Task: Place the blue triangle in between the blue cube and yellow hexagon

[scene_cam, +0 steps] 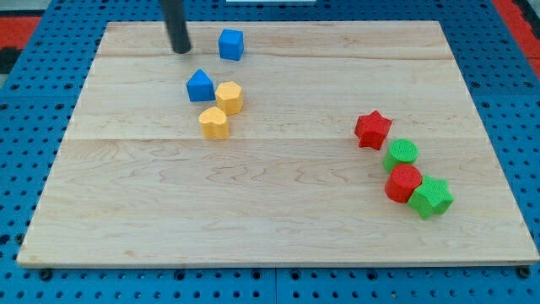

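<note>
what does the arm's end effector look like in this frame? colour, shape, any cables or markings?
Only the rod shows: a straight, plain cylinder, dark grey to black, slightly glossy, entering from the view's top. My tip is a blunt, flat end of the same width. No cables, labels or markings are visible. The rest of the arm is out of frame.

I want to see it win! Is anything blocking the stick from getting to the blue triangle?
Nothing visible does. My tip sits toward the view's top-left of the blue triangle, with bare board between them. The blue cube is off to the view's right.
</note>
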Controlling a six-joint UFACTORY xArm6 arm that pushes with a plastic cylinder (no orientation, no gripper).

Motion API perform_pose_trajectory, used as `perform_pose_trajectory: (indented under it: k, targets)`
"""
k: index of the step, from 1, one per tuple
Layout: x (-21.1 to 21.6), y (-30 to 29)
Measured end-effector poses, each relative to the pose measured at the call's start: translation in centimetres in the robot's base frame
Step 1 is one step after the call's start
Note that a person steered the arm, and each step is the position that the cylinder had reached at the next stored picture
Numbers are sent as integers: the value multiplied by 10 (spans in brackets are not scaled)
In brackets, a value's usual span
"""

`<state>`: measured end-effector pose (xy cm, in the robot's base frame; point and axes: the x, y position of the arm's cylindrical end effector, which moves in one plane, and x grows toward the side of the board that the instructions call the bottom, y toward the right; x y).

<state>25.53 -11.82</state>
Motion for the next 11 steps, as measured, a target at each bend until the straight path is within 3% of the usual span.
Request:
perform_pose_trajectory:
  k: [1, 2, 3, 5, 6, 7, 8, 9, 11]
  targets:
    - [0, 55]
    - [5, 51]
    - [38, 57]
    - [-4, 93]
    - [11, 46]
    - [-3, -57]
    - [69, -92]
    - [138, -65]
    - [97, 61]
